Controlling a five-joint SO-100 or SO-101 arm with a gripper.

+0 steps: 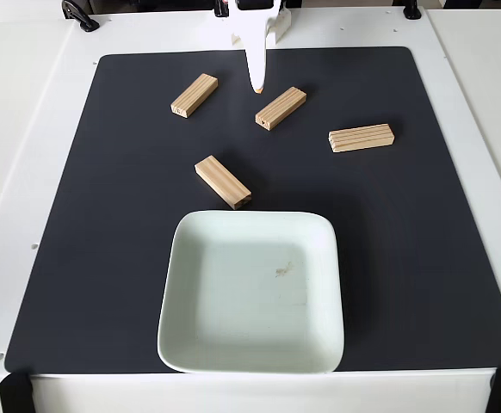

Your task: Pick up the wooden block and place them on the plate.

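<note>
Several wooden blocks lie flat on a black mat (104,258). One block (194,95) is at the back left, another (281,107) sits at the back centre, and a third (361,138) lies to the right. The nearest block (223,181) rests just behind the plate's back rim. The plate (233,335), pale mint-white and square, sits at the front centre with a small dark smudge (283,270) inside and nothing on it. My white gripper (256,86) reaches in from the top edge, its tip between the two back blocks. Its fingers look pressed together with nothing in them.
The mat covers most of a white table (35,129). Black clamps sit at the table's back corners (78,15) and front corners (14,391). Bare mat lies left and right of the plate.
</note>
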